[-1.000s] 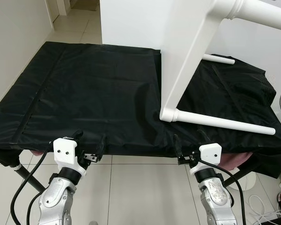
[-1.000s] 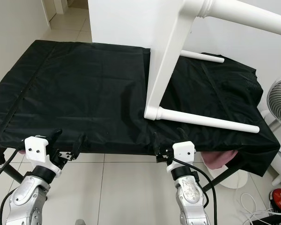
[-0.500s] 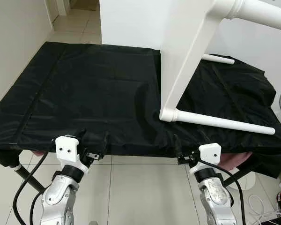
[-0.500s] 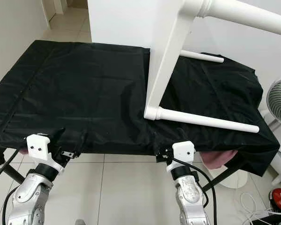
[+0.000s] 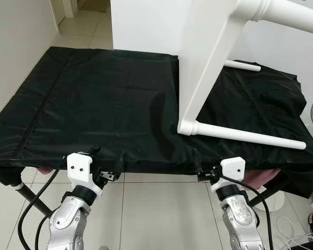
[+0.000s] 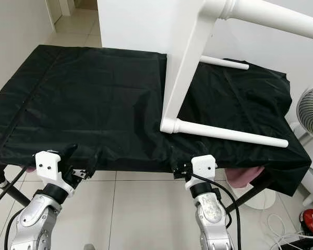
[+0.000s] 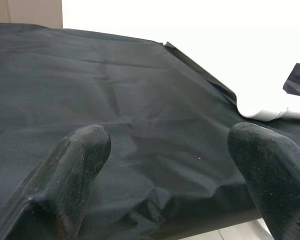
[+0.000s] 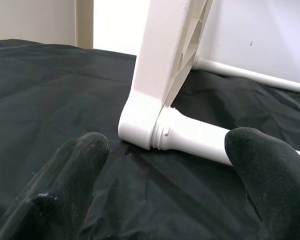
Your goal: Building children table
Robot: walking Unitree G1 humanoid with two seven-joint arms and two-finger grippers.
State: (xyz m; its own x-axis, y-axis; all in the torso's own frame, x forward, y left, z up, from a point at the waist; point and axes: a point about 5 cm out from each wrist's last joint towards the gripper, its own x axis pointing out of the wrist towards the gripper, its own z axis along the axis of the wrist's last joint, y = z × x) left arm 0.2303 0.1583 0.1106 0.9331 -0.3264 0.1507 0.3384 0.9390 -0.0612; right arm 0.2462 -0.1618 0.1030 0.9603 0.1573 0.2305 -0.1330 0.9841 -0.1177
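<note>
The white table point(image 5: 208, 67) lies tipped on its side on the black sheet point(image 5: 94, 104), right of centre. Its flat top stands on edge, the face running from the near corner away toward the wall. The near leg point(image 5: 250, 136) lies flat on the sheet, long axis pointing out to the robot's right, its free end close to the sheet's right edge. A second leg point(image 5: 242, 65) lies parallel farther back, and another point(image 5: 287, 10) sticks out rightward up high.

Left gripper point(image 5: 107, 157) sits at the sheet's near edge, left of centre, fingers point(image 7: 70, 170) spread wide over the cloth, holding nothing. Right gripper point(image 5: 211, 159) is at the near edge too, just short of the table's near corner, fingers point(image 8: 65, 175) wide apart, framing the joint where the leg meets the top. Whether any fingertip touches the sheet is hard to tell.

A fan point(image 6: 309, 112) stands off to the right.
</note>
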